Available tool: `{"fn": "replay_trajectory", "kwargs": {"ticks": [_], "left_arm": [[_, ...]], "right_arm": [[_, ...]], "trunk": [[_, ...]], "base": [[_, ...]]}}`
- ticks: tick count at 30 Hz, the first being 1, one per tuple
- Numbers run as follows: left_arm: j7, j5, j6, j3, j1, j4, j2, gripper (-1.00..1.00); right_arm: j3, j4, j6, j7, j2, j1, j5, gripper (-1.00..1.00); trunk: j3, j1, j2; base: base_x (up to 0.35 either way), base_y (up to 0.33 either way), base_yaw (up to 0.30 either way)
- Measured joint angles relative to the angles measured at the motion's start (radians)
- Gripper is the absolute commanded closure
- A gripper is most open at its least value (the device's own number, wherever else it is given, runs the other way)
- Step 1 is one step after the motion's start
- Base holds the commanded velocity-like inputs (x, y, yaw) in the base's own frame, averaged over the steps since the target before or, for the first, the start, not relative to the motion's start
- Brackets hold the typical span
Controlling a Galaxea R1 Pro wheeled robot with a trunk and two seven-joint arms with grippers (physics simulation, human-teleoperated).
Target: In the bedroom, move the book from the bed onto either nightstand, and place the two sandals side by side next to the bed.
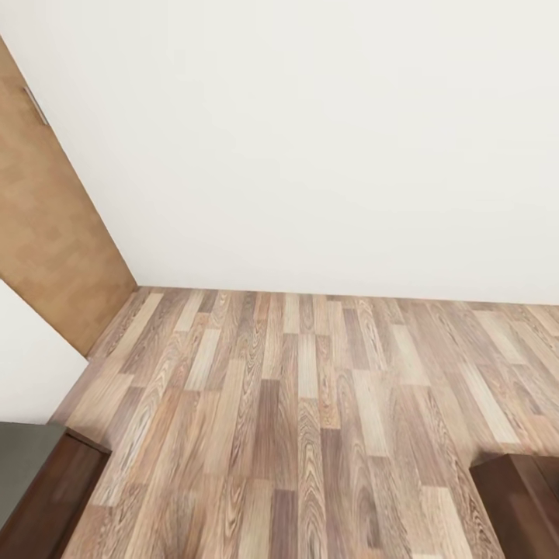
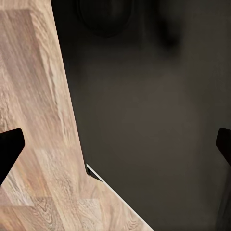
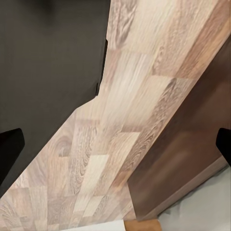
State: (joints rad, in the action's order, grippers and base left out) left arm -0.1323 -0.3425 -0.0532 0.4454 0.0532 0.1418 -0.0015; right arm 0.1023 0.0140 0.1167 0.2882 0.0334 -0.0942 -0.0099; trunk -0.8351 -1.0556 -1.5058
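A white wall (image 1: 326, 140) is filling the head view ahead of my claws, above the wood-plank floor (image 1: 295, 419). A brown door (image 1: 46, 233) is standing to the left. Dark wooden furniture corners (image 1: 54, 497) and (image 1: 520, 501) are flanking me low down. My left claw (image 2: 115, 149) and right claw (image 3: 115, 144) are hanging spread wide over the floor, gripping nothing. The book and sandals are lying outside these views.

From the head camera we look forward and down over wood-plank floor (image 1: 310, 419) toward a white wall (image 1: 326, 140) and a brown door (image 1: 46, 233). Both wrist cameras look down, close above that same floor, beside dark furniture.
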Motion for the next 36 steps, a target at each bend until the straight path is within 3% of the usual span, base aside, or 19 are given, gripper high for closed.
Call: {"fn": "replay_trajectory", "kwargs": {"ticks": [36], "left_arm": [[0.0,0.0,0.0,0.0,0.0,0.0,0.0,-1.0]], "right_arm": [[0.0,0.0,0.0,0.0,0.0,0.0,0.0,-1.0]], "trunk": [[0.0,0.0,0.0]], "base": [[0.108,0.0,0.0]]}}
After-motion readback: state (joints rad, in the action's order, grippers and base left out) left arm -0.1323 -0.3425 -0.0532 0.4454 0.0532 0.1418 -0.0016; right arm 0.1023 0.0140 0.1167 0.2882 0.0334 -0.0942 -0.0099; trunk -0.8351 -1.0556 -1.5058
